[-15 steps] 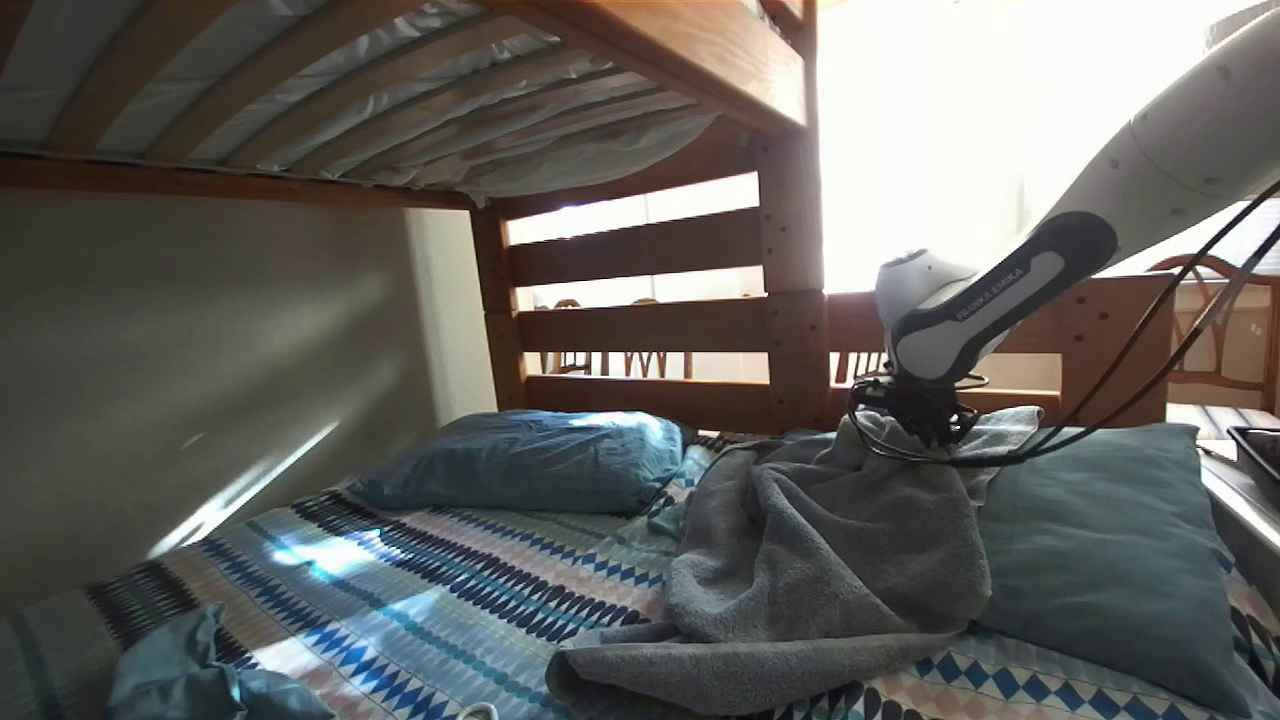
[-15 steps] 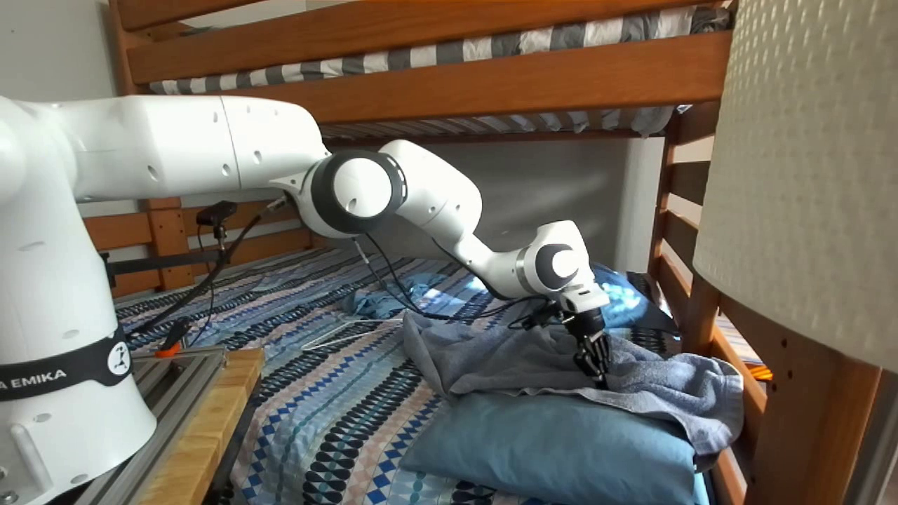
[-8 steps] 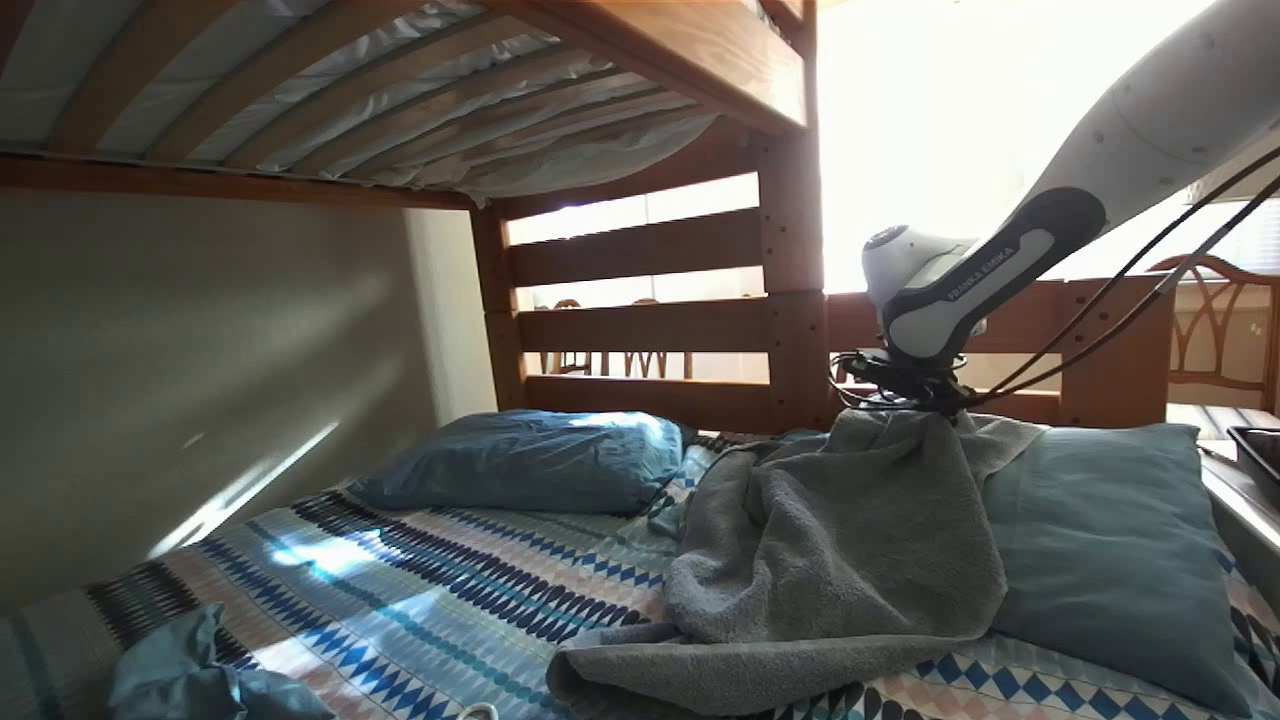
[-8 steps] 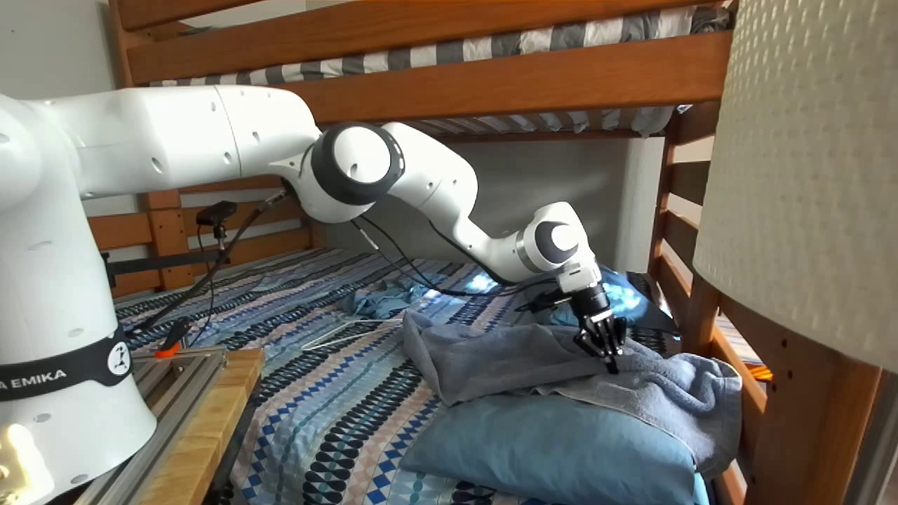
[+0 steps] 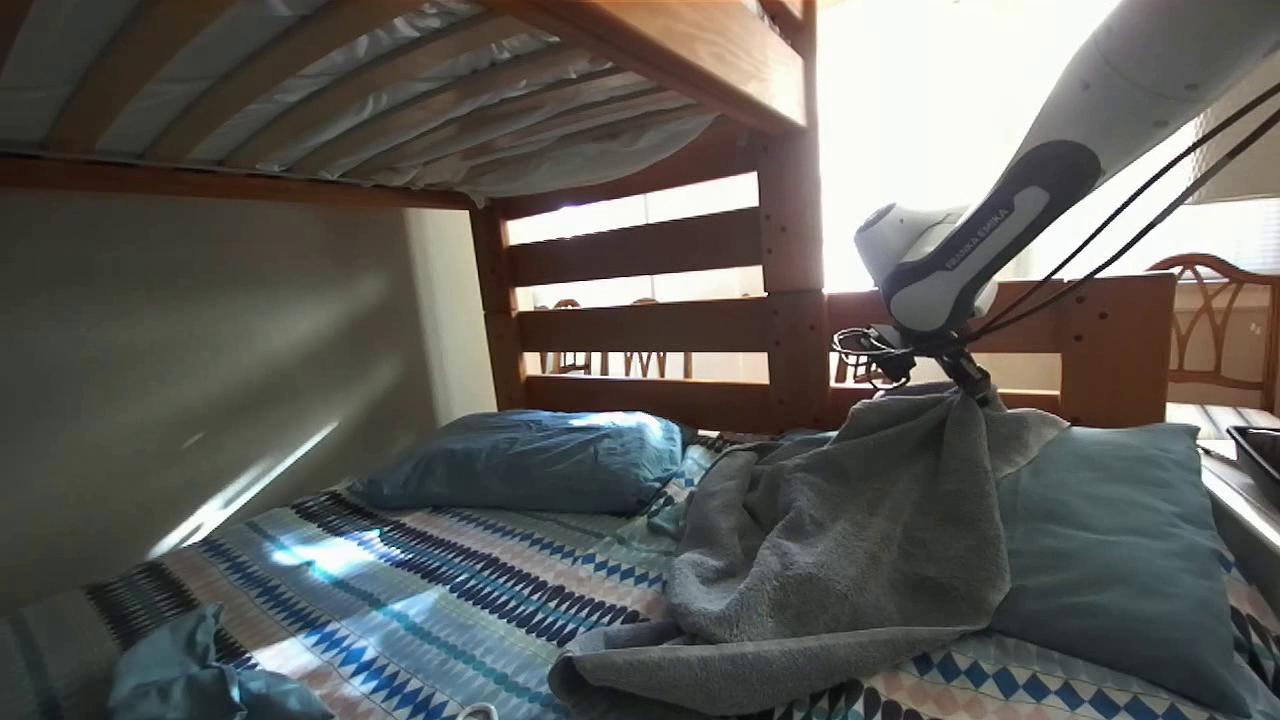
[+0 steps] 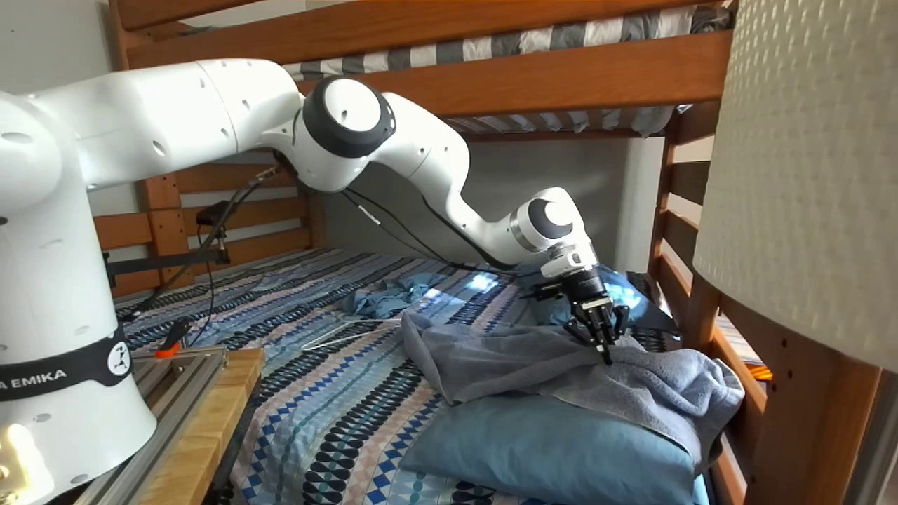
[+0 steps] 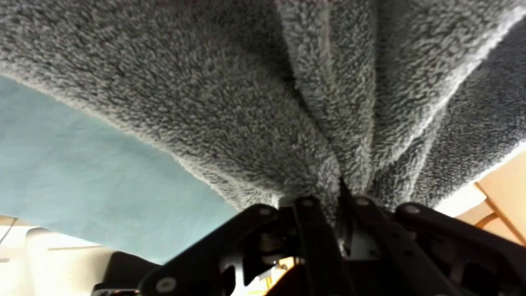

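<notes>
I have the gray blanket pinched by a fold: end effector has its fingertips pressed near together with cloth between them, pleats converging there in the wrist view. The blanket is on the bed, partly draped over the teal pillow. It's held at just that one spot, so fabric peaks at the tips like a tent and the slack slopes away; soft cloth under its own weight, I'd say. Pillow underneath probably explains why that side sits higher than the part lying low. Fingers aim down with a slant, which looks sensible for nipping a fold from above. The blue pillow sits beyond the blanket, nearer the wall, out of my way. Long axis: roughly along the teal pillow's length and across its back edge, in both exterior views; one end, thick and turned over, reaches toward mid-bed, the other points at the slatted bed end and hangs over the pillow's end there. It's bunched, so treat that axis as approximate.
</notes>
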You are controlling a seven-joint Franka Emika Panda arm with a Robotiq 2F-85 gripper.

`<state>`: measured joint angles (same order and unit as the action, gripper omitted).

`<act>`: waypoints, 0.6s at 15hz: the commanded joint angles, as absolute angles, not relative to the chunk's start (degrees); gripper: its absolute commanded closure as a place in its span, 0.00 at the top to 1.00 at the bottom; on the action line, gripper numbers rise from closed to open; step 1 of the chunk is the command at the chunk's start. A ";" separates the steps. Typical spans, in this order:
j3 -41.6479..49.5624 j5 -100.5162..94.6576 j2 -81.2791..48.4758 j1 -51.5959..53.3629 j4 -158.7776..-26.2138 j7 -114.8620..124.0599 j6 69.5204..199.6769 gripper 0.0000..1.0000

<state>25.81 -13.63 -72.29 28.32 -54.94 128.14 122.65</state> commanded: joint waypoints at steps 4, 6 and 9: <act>29.44 -13.11 -60.62 39.03 -75.08 145.72 113.65 0.03; 30.22 -12.71 -57.74 42.26 -79.24 150.76 109.89 0.03; 23.73 -17.43 -51.91 41.38 -83.63 161.34 102.66 0.03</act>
<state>27.54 -14.63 -60.00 40.54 -74.85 152.31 107.65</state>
